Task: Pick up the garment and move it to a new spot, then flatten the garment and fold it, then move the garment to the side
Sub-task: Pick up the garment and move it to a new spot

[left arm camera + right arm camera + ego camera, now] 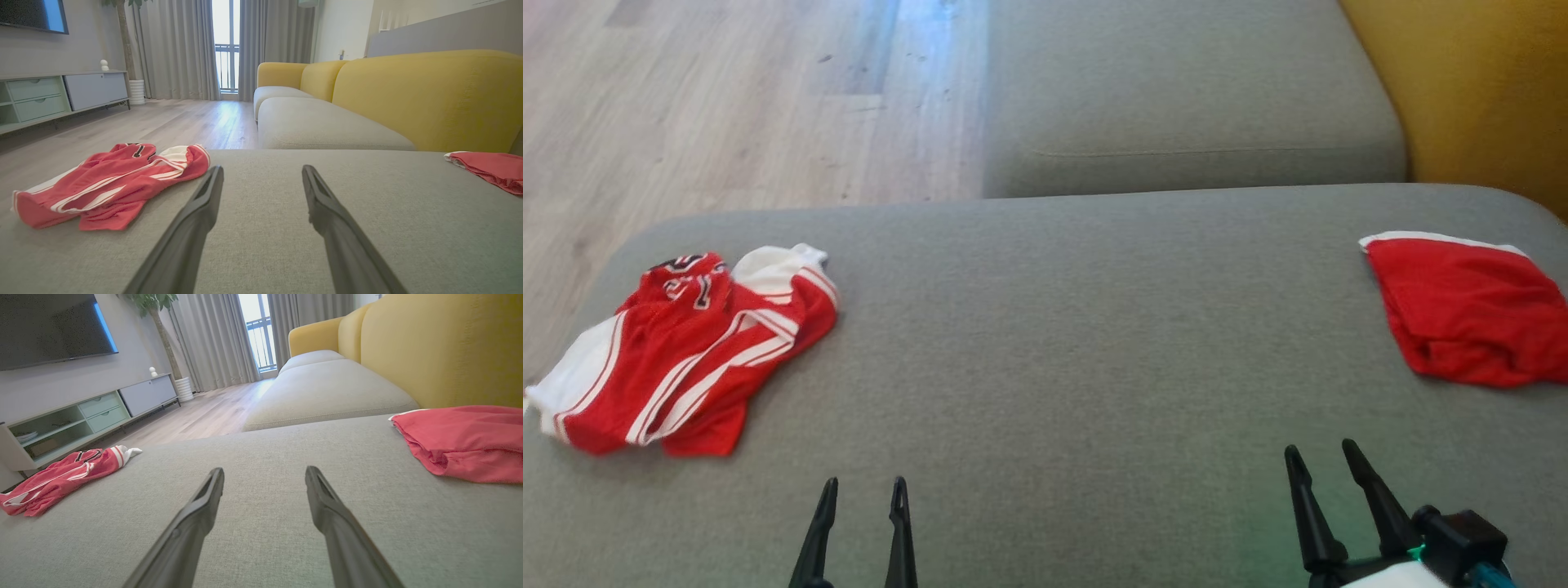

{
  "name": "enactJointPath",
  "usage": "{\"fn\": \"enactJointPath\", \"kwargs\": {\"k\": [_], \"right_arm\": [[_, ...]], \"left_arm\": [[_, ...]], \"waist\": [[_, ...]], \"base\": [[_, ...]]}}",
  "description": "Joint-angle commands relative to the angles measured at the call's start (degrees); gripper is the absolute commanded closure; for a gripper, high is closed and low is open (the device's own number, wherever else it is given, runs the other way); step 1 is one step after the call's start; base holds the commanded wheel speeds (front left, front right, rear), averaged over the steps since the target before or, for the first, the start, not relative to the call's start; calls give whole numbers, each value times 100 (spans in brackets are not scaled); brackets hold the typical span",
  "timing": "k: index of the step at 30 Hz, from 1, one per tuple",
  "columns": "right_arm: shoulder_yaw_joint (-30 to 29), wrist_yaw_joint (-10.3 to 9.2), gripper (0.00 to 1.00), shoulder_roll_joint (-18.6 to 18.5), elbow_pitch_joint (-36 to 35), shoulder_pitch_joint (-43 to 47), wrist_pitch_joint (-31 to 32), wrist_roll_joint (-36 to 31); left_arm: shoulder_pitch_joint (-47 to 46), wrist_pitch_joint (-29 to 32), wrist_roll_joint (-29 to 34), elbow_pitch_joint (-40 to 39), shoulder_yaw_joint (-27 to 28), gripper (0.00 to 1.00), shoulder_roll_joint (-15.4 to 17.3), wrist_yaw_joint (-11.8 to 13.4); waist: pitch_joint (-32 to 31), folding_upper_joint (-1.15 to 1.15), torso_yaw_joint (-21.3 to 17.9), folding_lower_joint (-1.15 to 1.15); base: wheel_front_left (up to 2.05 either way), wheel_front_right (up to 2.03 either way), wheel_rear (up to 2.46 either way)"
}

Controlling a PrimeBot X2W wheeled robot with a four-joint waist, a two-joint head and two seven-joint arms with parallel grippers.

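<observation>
Left hand (864, 483) & right hand (1320, 447) both w/ fingers apart, empty, at near edge of seat (1054, 327); crumpled red-white garment (686, 351) sits untouched at left edge, so pick, flatten, fold, move all pending.

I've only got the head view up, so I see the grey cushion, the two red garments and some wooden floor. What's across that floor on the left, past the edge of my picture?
Observer: A low TV cabinet stands along the wall there, beyond the striped red-and-white garment.
Operator: And straight ahead, past the second cushion?
Observer: Grey curtains hang on either side of a balcony door at the far end of the room.
Operator: Is the yellow patch at my top right a wall?
Observer: No, it's the sofa's yellow backrest, which rises just behind the plain red garment.
</observation>
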Motion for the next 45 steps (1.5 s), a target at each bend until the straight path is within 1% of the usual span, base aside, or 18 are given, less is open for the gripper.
{"fn": "enactJointPath", "kwargs": {"k": [1, 6, 18, 25, 30, 37, 40, 45], "right_arm": [[154, -5, 0, -79, -203, -122, -69, -44], [265, -5, 0, -63, -218, -162, -69, -34], [371, -5, 0, 67, -181, -167, -69, -16], [388, -5, 0, 128, -160, -168, -69, -8], [405, -5, 0, 112, -148, -161, -69, 2], [473, -5, 0, -63, -149, -169, -69, -21], [491, -5, 0, -289, -212, -311, -69, -68], [487, -5, 0, -718, -375, -592, -69, -67]], "left_arm": [[-251, -30, -29, -148, 141, 0, -29, 38], [-288, -31, 12, -137, 164, 0, -29, 34], [-286, -31, 167, -118, 425, 0, -8, -31], [-222, -31, 221, -145, 539, 0, 6, -95], [-220, -31, 231, -176, 574, 0, 2, -125], [-421, -31, 240, -286, 593, 0, 7, -196], [-805, -31, 301, -419, 601, 0, 52, -273], [-1802, -30, 394, -616, 713, 0, 342, -469]], "waist": [[39, 0, 116, 0], [102, 0, 473, 0], [78, 0, 1689, 0], [67, 0, 2157, 0], [159, 0, 2329, 0], [438, 0, 2438, 0], [808, 0, 2405, 0], [1449, 0, 2284, 0]], "base": [[0, 0, 0], [0, 0, 0], [0, 0, 0], [0, 0, 0], [0, 0, 0], [0, 0, 0], [0, 0, 0], [0, 0, 0]]}}
